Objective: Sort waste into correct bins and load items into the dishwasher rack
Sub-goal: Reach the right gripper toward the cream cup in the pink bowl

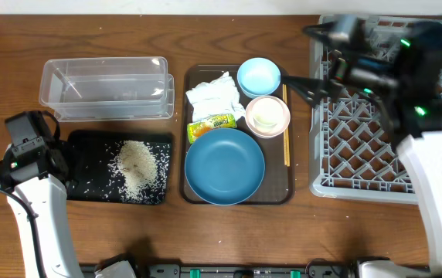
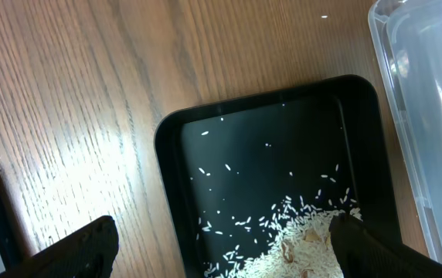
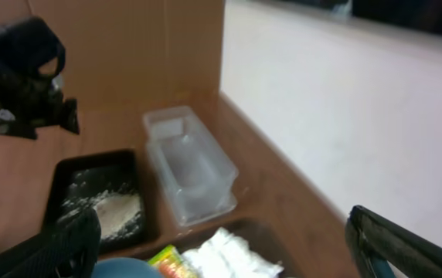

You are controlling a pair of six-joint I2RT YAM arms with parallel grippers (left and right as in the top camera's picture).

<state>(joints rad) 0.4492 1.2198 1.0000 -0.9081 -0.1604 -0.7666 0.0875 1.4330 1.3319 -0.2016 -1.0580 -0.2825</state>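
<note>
Our right pincer (image 3: pixel 221 241) and left pincer (image 2: pixel 222 232) gape empty; the tissue (image 1: pixel 215 96) beside the big bowl (image 1: pixel 225 166) looks soft and light, so we'd pinch a fold.

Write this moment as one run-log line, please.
left gripper: open, facing black tray | right gripper: open, empty | rice: in black tray | clear tub: empty

There were three bowls: dark-blue bowl (image 1: pixel 225 166), light-blue bowl (image 1: pixel 259 76), pale pink bowl (image 1: pixel 267 116); one clear plastic tub (image 1: pixel 105 89), one black tray (image 1: pixel 93 154), one grey lattice rack (image 1: pixel 360 154), one crumpled white tissue (image 1: pixel 215 96), one green-and-yellow wrapper (image 1: pixel 209 125).
</note>
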